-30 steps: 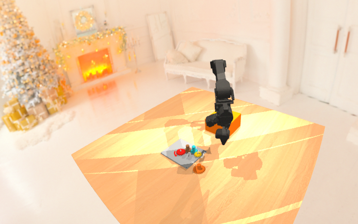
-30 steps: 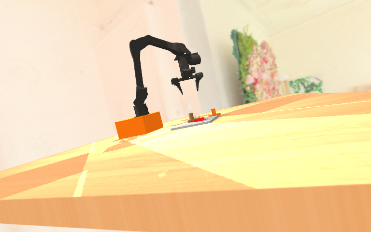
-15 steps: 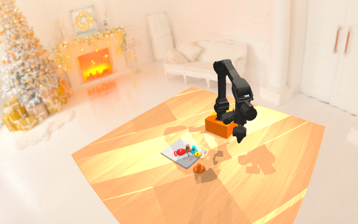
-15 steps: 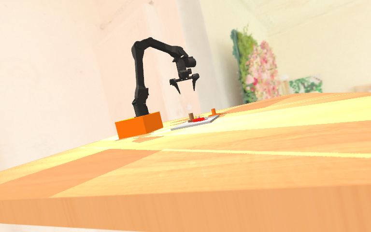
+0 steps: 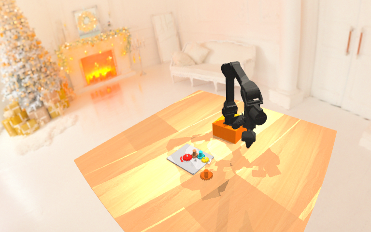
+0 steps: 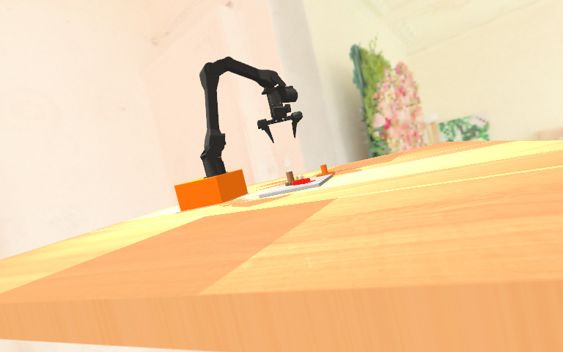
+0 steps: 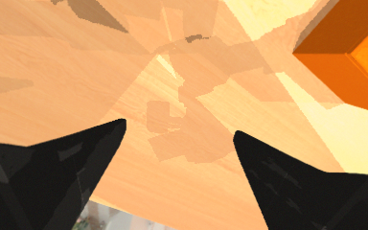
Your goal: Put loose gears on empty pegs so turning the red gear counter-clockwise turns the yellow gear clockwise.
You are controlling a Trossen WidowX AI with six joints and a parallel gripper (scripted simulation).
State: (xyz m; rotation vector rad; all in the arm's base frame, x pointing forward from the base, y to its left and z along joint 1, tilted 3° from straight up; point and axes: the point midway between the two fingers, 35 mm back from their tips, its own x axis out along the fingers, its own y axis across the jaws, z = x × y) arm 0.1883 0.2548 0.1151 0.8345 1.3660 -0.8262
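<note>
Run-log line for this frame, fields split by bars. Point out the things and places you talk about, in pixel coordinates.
claw (image 5: 248, 147) (image 6: 284, 140) (image 7: 181, 129): open, away from board | brown gear (image 5: 194, 153) (image 6: 289, 178), cyan gear (image 5: 200, 154): on board | orange gear (image 5: 206, 175) (image 6: 324, 170): on table

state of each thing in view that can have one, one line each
black parallel-jaw gripper: open, nothing between its fingers, away from the board
red toothed gear: on the board
yellow gear with a black stripe: on the board
brown gear with an upright knob: on the board, between red and cyan
cyan gear with an upright knob: on the board, beside yellow
orange gear with an upright knob: loose on the table, off the board
</note>
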